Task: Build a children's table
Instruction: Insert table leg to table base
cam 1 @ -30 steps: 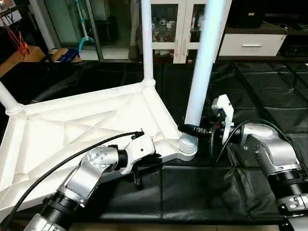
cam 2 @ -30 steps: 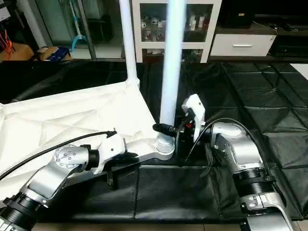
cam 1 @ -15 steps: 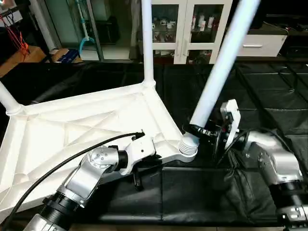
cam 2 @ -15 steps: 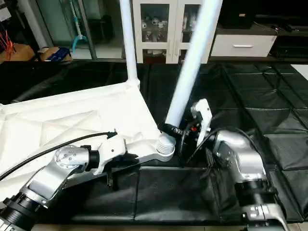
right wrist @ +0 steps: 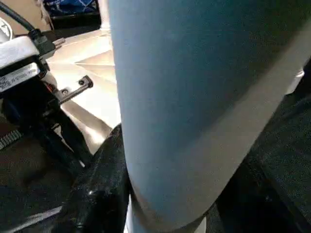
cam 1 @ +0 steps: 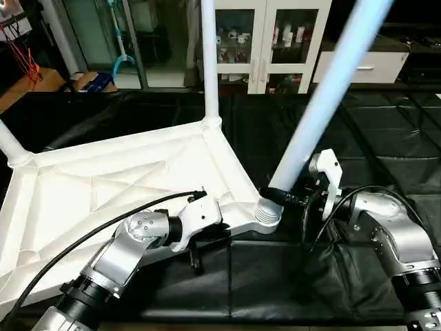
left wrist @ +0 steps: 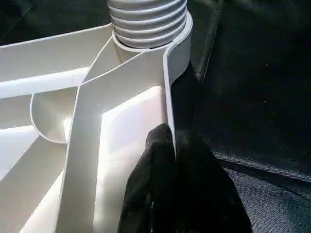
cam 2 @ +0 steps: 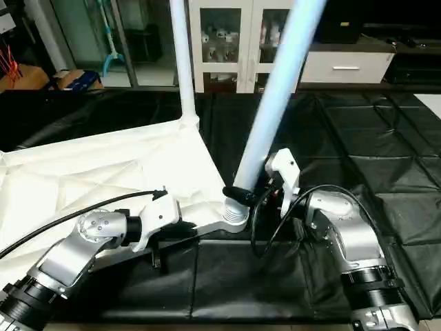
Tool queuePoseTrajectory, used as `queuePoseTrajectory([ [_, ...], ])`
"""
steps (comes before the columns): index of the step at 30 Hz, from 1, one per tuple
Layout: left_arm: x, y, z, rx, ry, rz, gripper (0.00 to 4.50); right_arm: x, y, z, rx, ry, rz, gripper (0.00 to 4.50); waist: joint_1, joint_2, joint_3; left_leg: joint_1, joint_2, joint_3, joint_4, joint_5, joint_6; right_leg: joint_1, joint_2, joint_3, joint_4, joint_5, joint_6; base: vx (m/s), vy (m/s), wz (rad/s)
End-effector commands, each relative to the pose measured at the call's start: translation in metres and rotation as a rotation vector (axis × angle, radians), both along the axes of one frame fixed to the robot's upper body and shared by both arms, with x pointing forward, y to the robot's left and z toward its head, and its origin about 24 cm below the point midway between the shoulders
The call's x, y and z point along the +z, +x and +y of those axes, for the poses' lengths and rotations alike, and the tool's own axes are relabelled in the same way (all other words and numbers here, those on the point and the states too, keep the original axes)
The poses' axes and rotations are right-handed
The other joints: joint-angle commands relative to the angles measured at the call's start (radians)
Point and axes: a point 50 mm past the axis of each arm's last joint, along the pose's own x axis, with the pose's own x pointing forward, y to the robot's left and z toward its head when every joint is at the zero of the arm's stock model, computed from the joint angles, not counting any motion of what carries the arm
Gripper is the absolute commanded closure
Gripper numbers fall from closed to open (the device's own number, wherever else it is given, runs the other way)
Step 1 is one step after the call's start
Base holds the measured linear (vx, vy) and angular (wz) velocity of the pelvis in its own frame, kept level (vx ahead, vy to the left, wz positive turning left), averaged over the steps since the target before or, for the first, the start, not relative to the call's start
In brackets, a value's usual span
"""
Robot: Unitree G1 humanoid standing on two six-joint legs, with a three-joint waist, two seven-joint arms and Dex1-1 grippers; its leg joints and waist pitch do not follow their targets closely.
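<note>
Tabletop (cam 1: 103, 186): white, ribbed underside. Legs (cam 1: 324, 103): white, bluish in shade. Socket (cam 1: 267, 215): grey-white, ringed. Counter (cam 1: 386, 138) covering: black, quilted squares. Fingers (left wrist: 165, 160): black. Forearms (cam 1: 120, 258): silver.

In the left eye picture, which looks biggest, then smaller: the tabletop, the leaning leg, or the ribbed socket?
1. Tabletop, largest.
2. Leaning leg, held by the right gripper; it sits nearer the camera and runs out of frame.
3. Ribbed socket, smallest.
</note>
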Motion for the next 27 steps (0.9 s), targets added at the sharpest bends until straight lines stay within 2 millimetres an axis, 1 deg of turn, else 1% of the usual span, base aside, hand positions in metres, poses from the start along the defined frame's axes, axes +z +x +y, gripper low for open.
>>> queuePoseTrajectory([
  [1,-0.007,-0.007,-0.002,-0.048,0.040,0.035,4.40,-0.047,-0.019,-0.002,0.045,-0.166,0.222,2.64,-0.007,-0.002,-0.024,0.032,0.079,-0.050,-0.113,-0.556,-0.086,-0.017,-0.017,0.014,-0.087,-0.323,-0.147,0.000,0.000,0.00],
  [3,-0.007,-0.007,-0.002,-0.047,0.041,0.034,4.40,-0.048,-0.019,-0.001,0.058,-0.182,0.226,2.64,-0.007,-0.003,-0.024,0.033,0.079,-0.050,-0.114,-0.565,-0.089,-0.020,-0.018,0.015,-0.089,-0.339,-0.142,0.000,0.000,0.00],
  [4,-0.007,-0.007,-0.002,-0.045,0.040,0.035,4.40,-0.048,-0.018,0.000,0.055,-0.181,0.227,2.64,-0.008,-0.008,-0.024,0.033,0.079,-0.051,-0.114,-0.574,-0.091,-0.021,-0.018,0.015,-0.092,-0.353,-0.136,0.000,0.000,0.00],
  [6,-0.007,-0.007,-0.003,-0.044,0.037,0.035,4.40,-0.048,-0.016,0.001,0.049,-0.176,0.227,2.64,-0.008,-0.007,-0.025,0.032,0.079,-0.053,-0.114,-0.571,-0.091,-0.020,-0.019,0.016,-0.090,-0.351,-0.136,0.000,0.000,0.00],
  [7,-0.007,-0.008,-0.003,-0.044,0.036,0.035,4.40,-0.048,-0.011,0.003,0.028,-0.178,0.213,2.64,-0.010,-0.004,-0.024,0.031,0.079,-0.054,-0.115,-0.572,-0.093,-0.020,-0.018,0.015,-0.090,-0.348,-0.136,0.000,0.000,0.00],
  [8,-0.007,-0.008,-0.003,-0.044,0.035,0.035,4.40,-0.048,-0.008,0.004,0.007,-0.178,0.201,2.64,-0.013,-0.004,-0.023,0.029,0.078,-0.054,-0.116,-0.584,-0.095,-0.021,-0.018,0.014,-0.091,-0.362,-0.136,0.000,0.000,0.00],
  [9,-0.007,-0.008,-0.004,-0.045,0.034,0.035,4.40,-0.046,0.000,0.006,-0.042,-0.175,0.177,2.64,-0.015,-0.003,-0.023,0.030,0.077,-0.055,-0.115,-0.592,-0.099,-0.024,-0.019,0.014,-0.090,-0.373,-0.137,0.000,0.000,0.00],
  [10,-0.007,-0.008,-0.004,-0.045,0.034,0.035,4.40,-0.045,0.004,0.006,-0.066,-0.171,0.167,2.64,-0.020,-0.005,-0.021,0.029,0.075,-0.057,-0.116,-0.617,-0.106,-0.027,-0.019,0.012,-0.093,-0.410,-0.132,0.000,0.000,0.00],
  [11,-0.007,-0.008,-0.004,-0.046,0.034,0.035,4.40,-0.044,0.006,0.007,-0.070,-0.167,0.164,2.64,-0.022,-0.003,-0.018,0.029,0.077,-0.062,-0.118,-0.642,-0.115,-0.027,-0.020,0.011,-0.095,-0.450,-0.118,0.000,0.000,0.00],
  [13,-0.006,-0.008,-0.004,-0.043,0.033,0.035,4.40,-0.041,0.008,0.009,-0.070,-0.143,0.165,2.64,-0.026,-0.001,-0.018,0.039,0.077,-0.065,-0.120,-0.684,-0.127,-0.033,-0.017,0.011,-0.100,-0.471,-0.099,0.000,0.000,0.00],
  [14,-0.006,-0.008,-0.004,-0.043,0.033,0.035,4.40,-0.041,0.008,0.009,-0.070,-0.143,0.165,2.64,-0.026,-0.001,-0.018,0.039,0.077,-0.065,-0.120,-0.684,-0.127,-0.033,-0.017,0.011,-0.100,-0.471,-0.099,0.000,0.000,0.00],
  [15,-0.006,-0.008,-0.004,-0.042,0.033,0.036,4.47,-0.042,0.010,0.009,-0.068,-0.149,0.165,2.65,-0.030,0.003,-0.018,0.036,0.077,-0.068,-0.124,-0.688,-0.132,-0.029,-0.016,0.009,-0.099,-0.453,-0.097,0.000,0.000,0.00],
  [16,-0.006,-0.008,-0.004,-0.043,0.033,0.036,4.50,-0.042,0.010,0.010,-0.067,-0.152,0.164,2.66,-0.036,0.002,-0.020,0.033,0.077,-0.070,-0.127,-0.689,-0.136,-0.026,-0.013,0.006,-0.097,-0.422,-0.101,0.000,0.000,0.00],
  [17,-0.006,-0.008,-0.004,-0.044,0.034,0.038,4.50,-0.042,0.011,0.010,-0.061,-0.162,0.162,2.66,-0.037,0.004,-0.019,0.033,0.077,-0.069,-0.128,-0.697,-0.138,-0.027,-0.013,0.005,-0.098,-0.407,-0.103,0.000,0.000,0.00],
  [19,-0.006,-0.008,-0.004,-0.045,0.034,0.038,4.50,-0.042,0.011,0.011,-0.055,-0.164,0.160,2.66,-0.037,0.003,-0.019,0.039,0.077,-0.065,-0.127,-0.704,-0.136,-0.033,-0.012,0.008,-0.101,-0.403,-0.107,0.000,0.000,0.00],
  [20,-0.006,-0.008,-0.004,-0.045,0.035,0.038,4.50,-0.042,0.011,0.011,-0.050,-0.159,0.161,2.66,-0.037,-0.001,-0.019,0.040,0.077,-0.064,-0.126,-0.701,-0.133,-0.033,-0.013,0.008,-0.102,-0.403,-0.108,0.000,0.000,0.00],
  [21,-0.006,-0.008,-0.003,-0.041,0.035,0.035,4.50,-0.041,0.010,0.011,-0.045,-0.149,0.162,2.66,-0.036,0.001,-0.020,0.040,0.077,-0.063,-0.126,-0.693,-0.131,-0.033,-0.014,0.010,-0.102,-0.398,-0.111,0.000,0.000,0.00],
  [22,-0.006,-0.008,-0.003,-0.041,0.035,0.035,4.50,-0.041,0.010,0.011,-0.044,-0.148,0.162,2.66,-0.035,-0.001,-0.020,0.039,0.077,-0.061,-0.125,-0.686,-0.127,-0.033,-0.015,0.011,-0.103,-0.397,-0.112,0.000,0.000,0.00],
  [23,-0.006,-0.008,-0.003,-0.038,0.035,0.034,4.50,-0.042,0.009,0.010,-0.045,-0.147,0.162,2.66,-0.034,-0.002,-0.020,0.039,0.077,-0.061,-0.125,-0.679,-0.124,-0.032,-0.015,0.011,-0.103,-0.396,-0.113,0.000,0.000,0.00],
  [24,-0.006,-0.008,-0.003,-0.036,0.036,0.034,4.50,-0.043,0.008,0.009,-0.049,-0.147,0.163,2.66,-0.034,0.001,-0.020,0.039,0.077,-0.061,-0.125,-0.676,-0.125,-0.032,-0.016,0.012,-0.102,-0.393,-0.114,0.000,0.000,0.00],
  [25,-0.006,-0.008,-0.002,-0.033,0.037,0.033,4.50,-0.044,0.007,0.008,-0.055,-0.147,0.165,2.66,-0.034,-0.001,-0.019,0.039,0.078,-0.059,-0.124,-0.675,-0.122,-0.033,-0.015,0.012,-0.103,-0.394,-0.114,0.000,0.000,0.00],
  [26,-0.006,-0.008,-0.002,-0.033,0.038,0.033,4.50,-0.045,0.006,0.008,-0.060,-0.145,0.166,2.66,-0.033,0.004,-0.018,0.039,0.077,-0.060,-0.125,-0.678,-0.123,-0.033,-0.016,0.012,-0.103,-0.397,-0.114,0.000,0.000,0.00],
  [27,-0.006,-0.008,-0.002,-0.032,0.038,0.033,4.50,-0.046,0.006,0.008,-0.063,-0.144,0.166,2.66,-0.034,0.001,-0.019,0.038,0.077,-0.060,-0.125,-0.681,-0.123,-0.032,-0.015,0.011,-0.103,-0.401,-0.113,0.000,0.000,0.00],
])
